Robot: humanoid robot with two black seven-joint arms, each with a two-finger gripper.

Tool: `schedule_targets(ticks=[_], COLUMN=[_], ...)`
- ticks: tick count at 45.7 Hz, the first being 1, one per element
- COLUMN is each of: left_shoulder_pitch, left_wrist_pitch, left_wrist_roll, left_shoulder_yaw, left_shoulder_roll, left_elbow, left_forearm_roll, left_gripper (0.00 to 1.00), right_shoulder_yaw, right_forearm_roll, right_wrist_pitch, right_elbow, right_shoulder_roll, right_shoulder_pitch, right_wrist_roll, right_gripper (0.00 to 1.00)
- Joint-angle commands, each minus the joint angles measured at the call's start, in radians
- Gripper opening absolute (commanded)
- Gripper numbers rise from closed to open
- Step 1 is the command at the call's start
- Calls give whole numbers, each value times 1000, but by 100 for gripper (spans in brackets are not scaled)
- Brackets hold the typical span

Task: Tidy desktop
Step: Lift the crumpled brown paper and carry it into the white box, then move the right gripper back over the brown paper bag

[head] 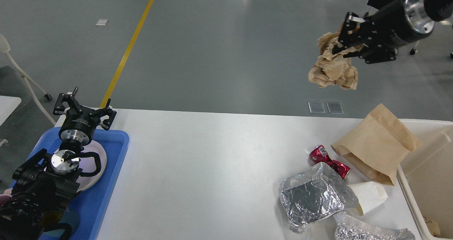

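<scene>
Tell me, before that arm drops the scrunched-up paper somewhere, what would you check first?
1. Grip on the crumpled brown paper: ok, the right gripper pinches its top edge and it hangs free.
2. Paper clear of the desktop: ok, it is well above it.
3. Paper over the cream bin: not ok, it appears left of and beyond the bin.
4. Room in the bin: ok, mostly empty as far as visible.
5. Left gripper out of the way: ok, open at the blue tray, far off.
6. Rubbish left: not ok, paper bag, red can and foil container remain.
</scene>
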Motion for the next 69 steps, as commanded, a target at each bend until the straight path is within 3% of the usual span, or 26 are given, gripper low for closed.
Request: schedule_targets(ticks=[1, 14, 19, 24, 25, 27, 28, 34, 48, 56, 62, 69], left_shoulder_pitch=[0, 0, 0, 0, 0, 0, 0, 0, 0, 0, 0, 0], left_wrist_pitch=[1, 0, 0, 1, 0, 0, 0, 0, 0, 0, 0, 0], left_wrist_roll=[0, 0, 1, 0, 0, 0, 1, 1, 1, 0, 1, 1], left_shoulder_yaw=[0, 0, 0, 0, 0, 0, 0, 0, 0, 0, 0, 0], left_shoulder_roll=[0, 0, 0, 0, 0, 0, 0, 0, 0, 0, 0, 0], left_elbow=[0, 0, 0, 0, 0, 0, 0, 0, 0, 0, 0, 0], left_forearm_roll=[0, 0, 0, 0, 0, 0, 0, 0, 0, 0, 0, 0], left_gripper=[96, 96, 96, 96, 96, 96, 96, 96, 96, 96, 96, 96], right_shoulder_yaw=[-2, 24, 25, 33, 25, 28, 30, 34, 22, -128, -294, -351], right_forearm_roll=[-1, 2, 2, 3, 3, 3, 3, 3, -6, -15, -10, -7], right_wrist_pitch=[-147, -675, -761, -776, -776, -778, -779, -773, -766, -711, -599, -430], right_elbow=[-20, -40, -64, -148, -196, -251, -282, -396, -400, -319, -207, -78], right_shoulder_roll=[-133, -291, -276, -222, -190, -155, -136, -52, -1, 43, 131, 201], right_shoulder_pitch=[-132, -506, -647, -797, -861, -929, -955, -1068, -1051, -784, -525, -295], right_wrist_roll=[1, 8, 8, 5, 3, 4, 3, 3, 5, 1, 1, 1], right_gripper=[0, 0, 0, 1, 35, 84, 100, 100, 100, 100, 100, 100])
